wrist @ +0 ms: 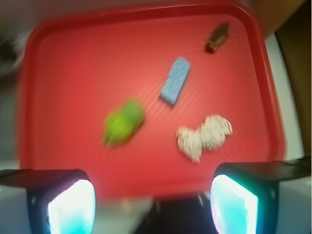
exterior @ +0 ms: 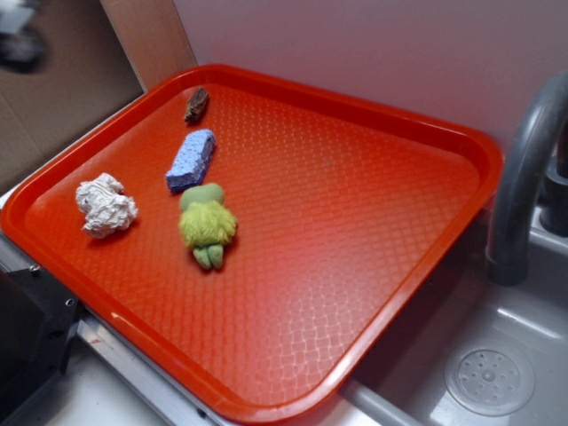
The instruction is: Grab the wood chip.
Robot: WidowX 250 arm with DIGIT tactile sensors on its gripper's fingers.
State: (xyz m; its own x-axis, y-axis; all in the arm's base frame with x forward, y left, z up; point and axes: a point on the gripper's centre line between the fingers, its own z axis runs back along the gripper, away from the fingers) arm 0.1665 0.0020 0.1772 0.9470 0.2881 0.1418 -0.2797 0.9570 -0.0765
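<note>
Red plastic, textured in a diamond pattern, is filling both views: a cafeteria tray (exterior: 373,177) is being shown beside a grey sink basin (exterior: 497,355) and its curved faucet (exterior: 524,177). Read left to right in the exterior view, a crumpled white paper wad (exterior: 106,205) is being seen near the tray's left edge, then a green plush toy (exterior: 208,224), a blue sponge (exterior: 192,160) just behind it, and the wood chip (exterior: 196,104), which is lying in the far corner, apart from the sponge and close to the rim.

In the blurred wrist view the gripper (wrist: 153,204) is being held well back from the tray's near edge, its two fingers (wrist: 70,204) spread wide with nothing between them. From there the wood chip (wrist: 218,37) is being seen far ahead and to the right, at the tray's far right corner, past the sponge (wrist: 175,81) and the paper wad (wrist: 204,136); the plush toy (wrist: 124,122) is lying to the left of that line.

The chip's long axis is running diagonally, roughly parallel to the sponge's; which end is the tapered one cannot be told through the blur. A long forward reach to the right is judged to be needed, with the wrist turned so the jaws are closing across the chip's narrow width.
</note>
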